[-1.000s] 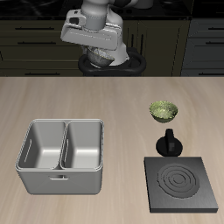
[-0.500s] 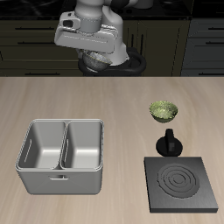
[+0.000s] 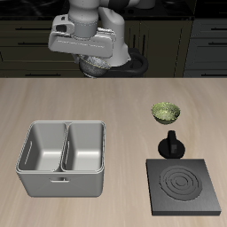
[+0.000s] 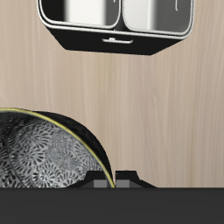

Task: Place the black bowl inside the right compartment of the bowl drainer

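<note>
A: From the front, where is the black bowl (image 3: 94,64)?

B: Held aloft under the gripper (image 3: 92,62), above the table's (image 3: 124,106) back edge. Over the last second the arm slid sideways along that edge, toward the bowl drainer's (image 3: 62,159) side.

A: And the wrist camera?

B: The speckled inside of the black bowl (image 4: 44,153) fills the lower left of the view, its rim pinched in closed jaws; the bowl drainer (image 4: 105,39) lies ahead, well apart. I'd say transport has begun, with lowering into the right compartment yet to come
</note>
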Robot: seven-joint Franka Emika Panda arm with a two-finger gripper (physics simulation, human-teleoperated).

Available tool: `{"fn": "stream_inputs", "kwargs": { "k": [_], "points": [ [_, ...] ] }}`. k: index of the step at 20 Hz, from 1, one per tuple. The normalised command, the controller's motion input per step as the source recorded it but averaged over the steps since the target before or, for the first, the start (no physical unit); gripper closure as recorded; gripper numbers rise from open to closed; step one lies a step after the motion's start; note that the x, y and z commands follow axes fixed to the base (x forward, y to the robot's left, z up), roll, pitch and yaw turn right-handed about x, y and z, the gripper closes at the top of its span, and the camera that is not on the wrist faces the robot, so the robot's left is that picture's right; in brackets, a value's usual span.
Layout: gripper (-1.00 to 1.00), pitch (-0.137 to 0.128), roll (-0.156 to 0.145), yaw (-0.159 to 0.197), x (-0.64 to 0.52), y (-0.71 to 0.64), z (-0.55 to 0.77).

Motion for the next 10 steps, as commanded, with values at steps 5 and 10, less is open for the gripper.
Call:
{"fn": "stream_inputs", "kwargs": {
  "k": [5,10],
  "points": [
    [1.00,0.016,0.022,0.005,0.35,0.02,0.06],
    [1.00,-0.003,-0.016,0.002,0.32,-0.11,0.11]
  ]
}}
